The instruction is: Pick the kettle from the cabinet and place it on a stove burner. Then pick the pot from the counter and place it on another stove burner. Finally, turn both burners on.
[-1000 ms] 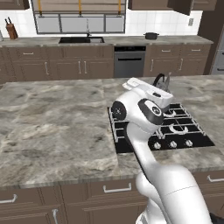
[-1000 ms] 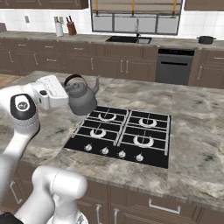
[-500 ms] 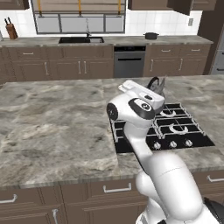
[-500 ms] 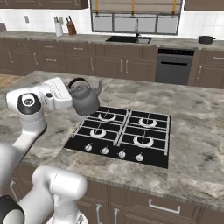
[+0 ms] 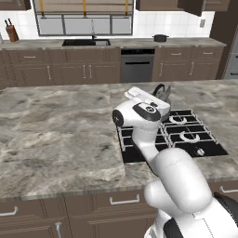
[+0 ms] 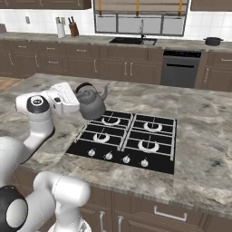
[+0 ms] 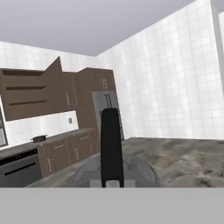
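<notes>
Gripper [image 6: 78,100] is clamped on the kettle [image 6: 92,102], holding it by its black handle [image 7: 111,146] in the air over the left edge of the cooktop [image 6: 128,141], above the far left burner [image 6: 110,120]. One kettle, four burners, four knobs [image 6: 117,157]. One pot [image 6: 213,41] sits at the far counter's [image 6: 41,36] right end.

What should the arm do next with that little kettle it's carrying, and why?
Probably carry the kettle a bit further over the stove burners and lower it onto the near back one. The gripper holds it by its black handle, hanging above the cooktop's back left corner, not yet resting on a grate. The pot sits on the far counter.
</notes>
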You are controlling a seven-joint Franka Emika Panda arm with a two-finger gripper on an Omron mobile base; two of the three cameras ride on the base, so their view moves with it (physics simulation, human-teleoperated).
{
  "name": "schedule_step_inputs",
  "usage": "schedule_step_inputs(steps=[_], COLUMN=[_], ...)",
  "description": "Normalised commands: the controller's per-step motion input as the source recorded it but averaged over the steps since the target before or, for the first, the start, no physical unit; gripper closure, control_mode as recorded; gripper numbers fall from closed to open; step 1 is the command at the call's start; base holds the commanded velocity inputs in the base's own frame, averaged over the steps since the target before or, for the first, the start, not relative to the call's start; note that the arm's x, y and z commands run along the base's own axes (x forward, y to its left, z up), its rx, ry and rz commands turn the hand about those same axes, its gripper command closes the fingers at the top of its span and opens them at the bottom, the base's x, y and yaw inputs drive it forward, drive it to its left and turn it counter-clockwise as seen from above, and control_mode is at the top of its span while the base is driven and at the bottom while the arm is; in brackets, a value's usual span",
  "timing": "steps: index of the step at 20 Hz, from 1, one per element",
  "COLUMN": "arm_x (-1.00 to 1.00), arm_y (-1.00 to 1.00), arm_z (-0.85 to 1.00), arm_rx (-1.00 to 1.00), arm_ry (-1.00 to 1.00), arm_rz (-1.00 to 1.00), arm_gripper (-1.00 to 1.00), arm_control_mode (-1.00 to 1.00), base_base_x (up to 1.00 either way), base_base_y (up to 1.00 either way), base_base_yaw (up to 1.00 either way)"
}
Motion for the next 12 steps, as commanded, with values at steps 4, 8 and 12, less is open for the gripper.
schedule_step_inputs(steps=[4, 8, 12], arm_x=[0.41, 0.47, 0.50], arm_y=[0.00, 0.00, 0.00], arm_z=[-0.21, -0.18, -0.17], arm_rx=[0.05, 0.06, 0.04], arm_ry=[0.00, 0.00, 0.00], arm_rz=[0.00, 0.00, -0.04], arm_gripper=[1.00, 1.00, 1.00], arm_control_mode=[-1.00, -1.00, -1.00], base_base_x=[0.00, 0.00, 0.00], base_base_y=[0.00, 0.00, 0.00], base_base_yaw=[0.00, 0.00, 0.00])
